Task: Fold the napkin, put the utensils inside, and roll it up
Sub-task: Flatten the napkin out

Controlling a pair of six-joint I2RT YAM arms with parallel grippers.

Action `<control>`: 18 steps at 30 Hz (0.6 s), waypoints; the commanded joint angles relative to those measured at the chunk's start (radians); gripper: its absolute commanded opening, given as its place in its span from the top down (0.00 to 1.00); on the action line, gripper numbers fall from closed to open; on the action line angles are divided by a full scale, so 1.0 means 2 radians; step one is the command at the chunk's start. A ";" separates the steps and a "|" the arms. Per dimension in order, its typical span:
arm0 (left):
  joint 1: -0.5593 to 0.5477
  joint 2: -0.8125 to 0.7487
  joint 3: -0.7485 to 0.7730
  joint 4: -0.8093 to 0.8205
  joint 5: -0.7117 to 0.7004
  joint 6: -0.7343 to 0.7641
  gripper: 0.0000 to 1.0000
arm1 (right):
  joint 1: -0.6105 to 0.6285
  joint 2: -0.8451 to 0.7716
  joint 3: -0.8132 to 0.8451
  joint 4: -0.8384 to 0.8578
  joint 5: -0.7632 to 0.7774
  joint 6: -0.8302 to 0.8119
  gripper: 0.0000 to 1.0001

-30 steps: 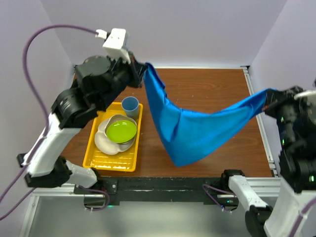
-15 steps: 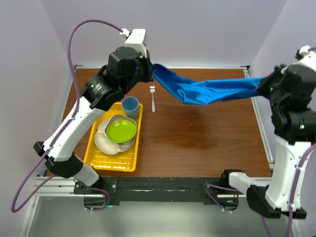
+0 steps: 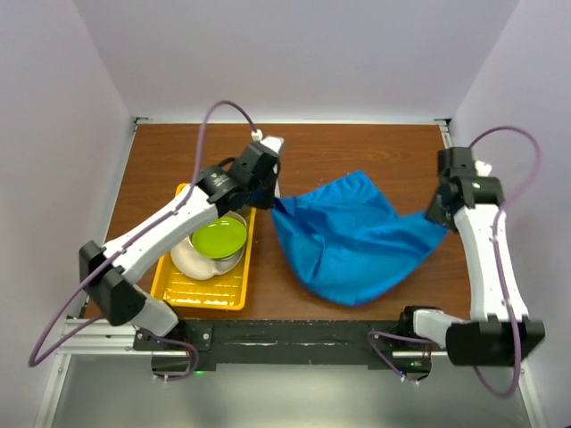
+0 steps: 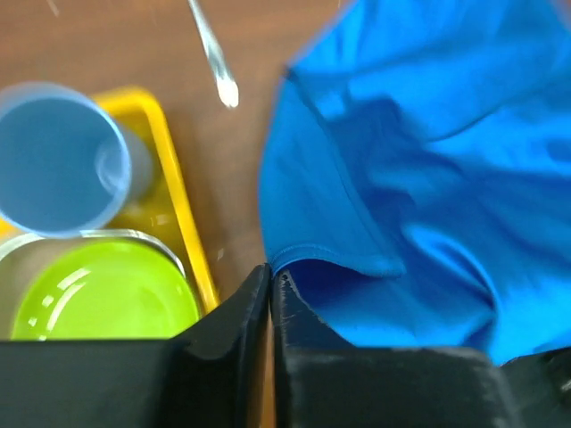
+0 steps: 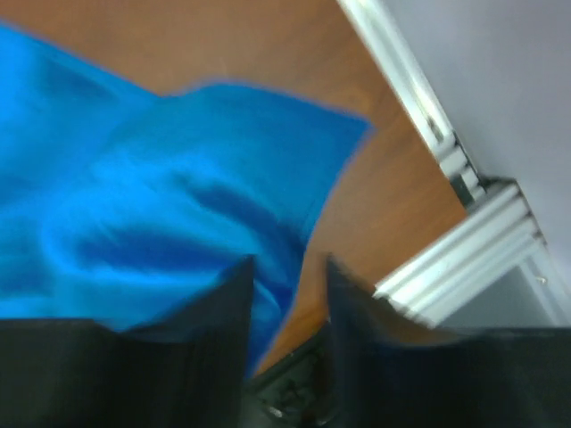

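Observation:
The bright blue napkin (image 3: 352, 236) lies rumpled, only partly on the brown table, right of the tray. My left gripper (image 3: 273, 201) is raised above the table at its left corner. In the left wrist view the left gripper (image 4: 270, 271) has its jaws almost together; the napkin (image 4: 419, 160) has its hem touching the tips, and no cloth shows in the slit. My right gripper (image 3: 437, 215) is at the napkin's right corner. The right wrist view shows that gripper (image 5: 287, 267) open over bare wood, with the napkin (image 5: 152, 205) beside its left finger. The silver fork (image 4: 214, 55) lies beyond the left fingertips.
A yellow tray (image 3: 166, 283) at the left holds a green dish (image 3: 219, 238) in a metal bowl, a white dish (image 3: 189, 259) and a blue cup (image 4: 55, 160). A metal rail (image 5: 464, 259) edges the table on the right, close to my right gripper.
Both arms came down and inward. The napkin, stretched in the air between them, now rests only partly on the table. The right gripper opened and let its corner go.

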 commanded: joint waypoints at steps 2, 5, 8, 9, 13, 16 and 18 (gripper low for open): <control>0.007 0.029 -0.045 0.003 0.099 0.007 0.73 | -0.001 0.038 -0.044 0.007 -0.033 -0.001 0.28; 0.007 -0.014 -0.088 0.030 0.102 0.003 0.60 | 0.000 0.046 -0.029 0.034 -0.029 -0.018 0.15; 0.007 -0.025 -0.097 0.023 0.095 0.009 0.53 | 0.003 0.089 -0.017 0.090 -0.114 -0.032 0.09; 0.007 -0.022 -0.094 0.021 0.096 0.013 0.52 | 0.007 0.105 -0.019 0.107 -0.133 -0.031 0.09; 0.007 -0.009 -0.086 0.049 0.150 0.023 0.51 | 0.044 0.195 0.010 0.189 -0.165 -0.012 0.13; 0.007 0.003 -0.068 0.059 0.177 0.022 0.52 | 0.083 0.276 0.058 0.193 -0.166 -0.009 0.16; 0.007 0.005 -0.064 0.070 0.188 0.026 0.52 | 0.106 0.320 0.068 0.201 -0.167 -0.004 0.18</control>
